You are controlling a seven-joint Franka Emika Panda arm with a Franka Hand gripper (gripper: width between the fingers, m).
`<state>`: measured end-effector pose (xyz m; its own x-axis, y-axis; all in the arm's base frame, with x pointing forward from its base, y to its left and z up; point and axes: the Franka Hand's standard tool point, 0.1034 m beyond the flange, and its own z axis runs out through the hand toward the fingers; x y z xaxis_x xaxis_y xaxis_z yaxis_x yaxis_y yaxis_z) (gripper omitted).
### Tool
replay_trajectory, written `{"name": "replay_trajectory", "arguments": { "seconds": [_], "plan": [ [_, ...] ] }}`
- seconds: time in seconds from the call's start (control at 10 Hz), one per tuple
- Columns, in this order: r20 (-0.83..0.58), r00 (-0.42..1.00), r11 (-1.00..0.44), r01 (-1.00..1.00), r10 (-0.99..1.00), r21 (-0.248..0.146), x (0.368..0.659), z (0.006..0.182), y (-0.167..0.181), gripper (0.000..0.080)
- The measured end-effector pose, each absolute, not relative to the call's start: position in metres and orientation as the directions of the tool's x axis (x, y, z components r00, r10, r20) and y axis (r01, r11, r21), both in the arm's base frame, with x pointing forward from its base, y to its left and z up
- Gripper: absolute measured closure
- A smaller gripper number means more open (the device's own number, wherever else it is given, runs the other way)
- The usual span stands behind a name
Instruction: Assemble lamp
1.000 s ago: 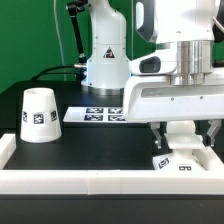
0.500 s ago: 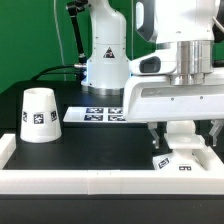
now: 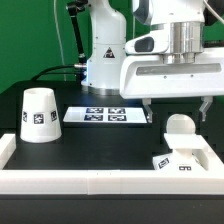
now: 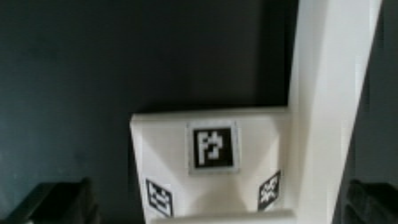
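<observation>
The flat square lamp base (image 3: 178, 160) lies in the front corner on the exterior view's right, tags showing. The bulb (image 3: 180, 125) stands upright on it, ball on top. My gripper (image 3: 178, 110) hangs just behind the bulb, jaws wide apart and empty, touching nothing. The tapered shade (image 3: 38, 115) stands on the black table at the exterior view's left, far from the gripper. In the wrist view the base (image 4: 214, 140) with its tags lies below the gripper (image 4: 214, 216), and the dark fingertips (image 4: 61, 203) show at the frame's corners.
A raised white rim (image 3: 90, 181) borders the table's front and side; it shows as a white wall (image 4: 331, 90) beside the base in the wrist view. The marker board (image 3: 104, 115) lies behind, in front of the robot's pedestal (image 3: 105, 65).
The gripper has moved back from around the bulb. The bulb stays standing on the base. The shade has not moved.
</observation>
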<state>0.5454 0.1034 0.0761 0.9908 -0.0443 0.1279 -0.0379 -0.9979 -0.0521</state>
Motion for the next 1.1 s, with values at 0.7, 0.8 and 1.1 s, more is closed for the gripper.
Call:
{"name": "replay_trajectory", "arguments": {
  "seconds": [0.7,0.8,1.1],
  "plan": [
    [0.139,0.987,-0.995,-0.074,-0.084,-0.072,0.532,0.075,0.125,0.0101],
    [0.147,0.987,-0.996,-0.06,-0.071,-0.073,0.52,0.069,0.13,0.0101],
    [0.149,0.987,-0.996,-0.057,-0.067,-0.068,0.502,0.057,0.124,0.0101]
  ]
}}
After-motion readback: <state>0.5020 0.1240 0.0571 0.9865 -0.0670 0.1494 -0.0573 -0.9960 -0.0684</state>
